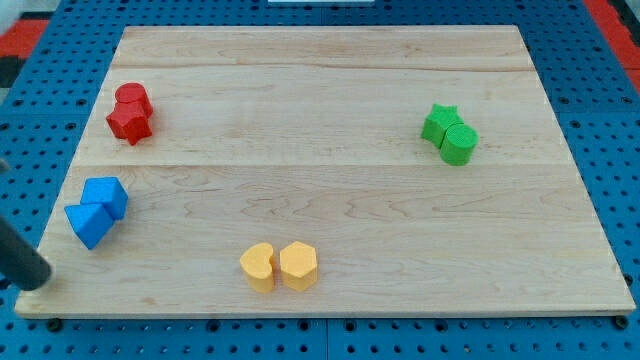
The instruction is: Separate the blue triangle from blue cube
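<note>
Two blue blocks touch each other at the view's left on the wooden board. The upper one looks like the blue cube. The lower one, with a pointed lower end, looks like the blue triangle. My tip is at the board's lower left corner, below and to the left of the blue triangle, about a block's width away and not touching it. The dark rod runs from the tip up to the view's left edge.
A red cylinder and a red star touch at the upper left. A green star and a green cylinder touch at the right. A yellow heart and a yellow hexagon sit side by side at the bottom centre.
</note>
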{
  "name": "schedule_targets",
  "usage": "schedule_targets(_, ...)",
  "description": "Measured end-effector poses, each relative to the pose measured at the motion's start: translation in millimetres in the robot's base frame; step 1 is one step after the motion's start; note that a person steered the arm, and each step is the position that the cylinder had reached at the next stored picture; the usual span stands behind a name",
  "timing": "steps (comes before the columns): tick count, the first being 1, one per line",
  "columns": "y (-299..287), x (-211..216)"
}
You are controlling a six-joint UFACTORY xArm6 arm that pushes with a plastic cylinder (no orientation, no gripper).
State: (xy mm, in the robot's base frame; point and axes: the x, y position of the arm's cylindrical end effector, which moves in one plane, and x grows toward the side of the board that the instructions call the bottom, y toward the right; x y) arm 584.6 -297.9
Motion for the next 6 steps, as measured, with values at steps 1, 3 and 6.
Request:
schedule_targets(1,8.0,-13.1)
schedule_targets(3,28.2,-34.2)
schedule_targets(6,126.5,-51.3)
